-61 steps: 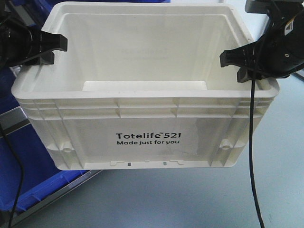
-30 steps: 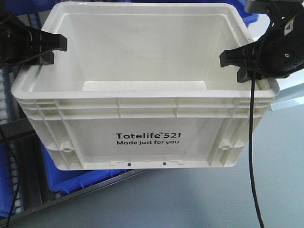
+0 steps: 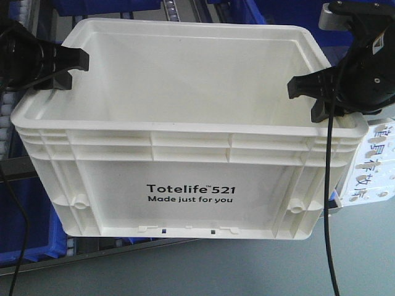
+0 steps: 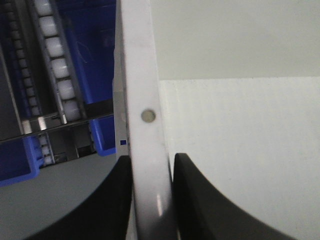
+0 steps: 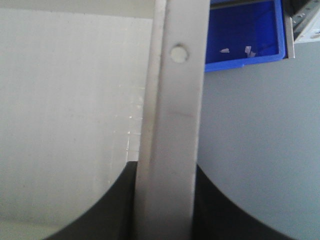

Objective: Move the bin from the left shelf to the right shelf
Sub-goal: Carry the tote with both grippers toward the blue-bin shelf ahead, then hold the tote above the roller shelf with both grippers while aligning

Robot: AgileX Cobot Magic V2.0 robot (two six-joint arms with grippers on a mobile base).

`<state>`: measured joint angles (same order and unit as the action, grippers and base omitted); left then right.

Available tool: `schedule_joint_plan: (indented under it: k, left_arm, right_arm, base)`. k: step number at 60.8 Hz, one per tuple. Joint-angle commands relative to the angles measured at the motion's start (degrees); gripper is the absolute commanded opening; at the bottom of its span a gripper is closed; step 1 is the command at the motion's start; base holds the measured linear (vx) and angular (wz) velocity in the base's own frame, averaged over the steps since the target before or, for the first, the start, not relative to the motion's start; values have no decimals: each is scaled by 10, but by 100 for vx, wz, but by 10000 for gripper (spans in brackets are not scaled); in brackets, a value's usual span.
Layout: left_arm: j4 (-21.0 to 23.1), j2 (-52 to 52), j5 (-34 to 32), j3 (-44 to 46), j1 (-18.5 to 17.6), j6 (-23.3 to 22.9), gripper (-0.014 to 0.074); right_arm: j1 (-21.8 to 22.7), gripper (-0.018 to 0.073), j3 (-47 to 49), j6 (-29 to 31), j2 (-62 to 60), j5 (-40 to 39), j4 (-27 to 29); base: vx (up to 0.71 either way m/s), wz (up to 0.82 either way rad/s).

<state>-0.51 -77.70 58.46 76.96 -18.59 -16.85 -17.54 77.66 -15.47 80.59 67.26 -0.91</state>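
White plastic, the bin (image 3: 185, 203) hangs in the air, its side rims pinched by the left end effector (image 3: 65, 61) and the right end effector (image 3: 307, 98), and behind it a roller shelf (image 4: 54, 67) has now appeared, so the carrying is probably close to the placing.

A warehouse picking area: roller-track flow shelving (image 3: 173, 8) at 12 o'clock, blue plastic bins (image 3: 24, 222) at 8 o'clock, grey floor (image 3: 185, 271).
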Motion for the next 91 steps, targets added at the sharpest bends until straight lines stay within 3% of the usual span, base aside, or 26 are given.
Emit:
schedule_joint_plan:
  k: [1,91]
  left_arm:
    - [-35,25,-75,25,1,21,-8]
    - [-35,25,-75,25,1,21,-8]
  right_arm:
    - [5,23,25,19,-24,-96,-36]
    - [5,23,25,19,-24,-95,-35]
  base:
    - [6,31]
    - [7,11]
